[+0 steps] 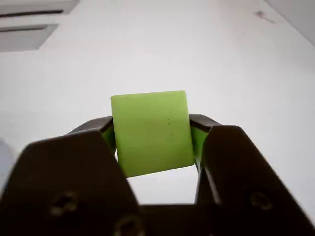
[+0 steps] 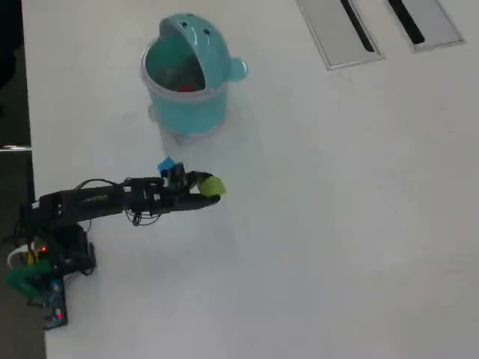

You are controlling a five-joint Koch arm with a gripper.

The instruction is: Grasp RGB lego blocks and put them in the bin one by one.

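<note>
The yellow-green lego block (image 1: 151, 132) sits clamped between my gripper's (image 1: 153, 129) two dark jaws, above the white table. From overhead, the gripper (image 2: 208, 188) reaches right from the arm at the left edge, with the green block (image 2: 214, 185) at its tip. Just above the arm's wrist lies a small blue block (image 2: 165, 164) on the table. The round teal bin (image 2: 187, 112) stands farther up, its domed lid (image 2: 191, 34) tipped back and its mouth open. A reddish spot (image 2: 188, 86) shows inside it.
Two grey slotted panels (image 2: 346, 34) lie in the tabletop at the overhead view's top right, and they also show in the wrist view's top left (image 1: 27, 37). The arm's base and cables (image 2: 45, 254) sit at the table's left edge.
</note>
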